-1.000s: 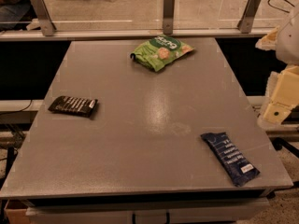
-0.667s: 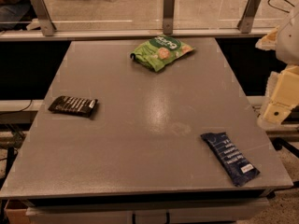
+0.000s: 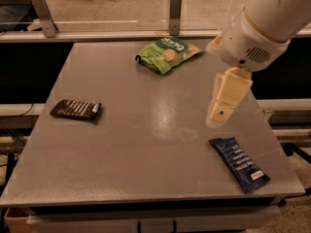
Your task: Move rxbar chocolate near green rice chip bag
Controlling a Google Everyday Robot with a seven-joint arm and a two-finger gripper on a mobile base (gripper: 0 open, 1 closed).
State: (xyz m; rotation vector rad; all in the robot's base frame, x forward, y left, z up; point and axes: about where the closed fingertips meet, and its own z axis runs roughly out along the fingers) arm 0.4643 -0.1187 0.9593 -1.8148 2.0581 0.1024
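My end effector (image 3: 217,116) hangs above the right part of the table (image 3: 146,178); its fingers are apart. Just nearside of it lies a dark blue bar (image 3: 239,164). The green rice chip bag (image 3: 166,54) sits beyond it, leftward. The rxbar chocolate (image 3: 76,110) lies well apart, far left.

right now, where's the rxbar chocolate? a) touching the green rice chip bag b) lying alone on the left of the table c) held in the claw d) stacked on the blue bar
B: the rxbar chocolate lies flat by the left edge of the table, well apart from the claw, which hangs over the right side.
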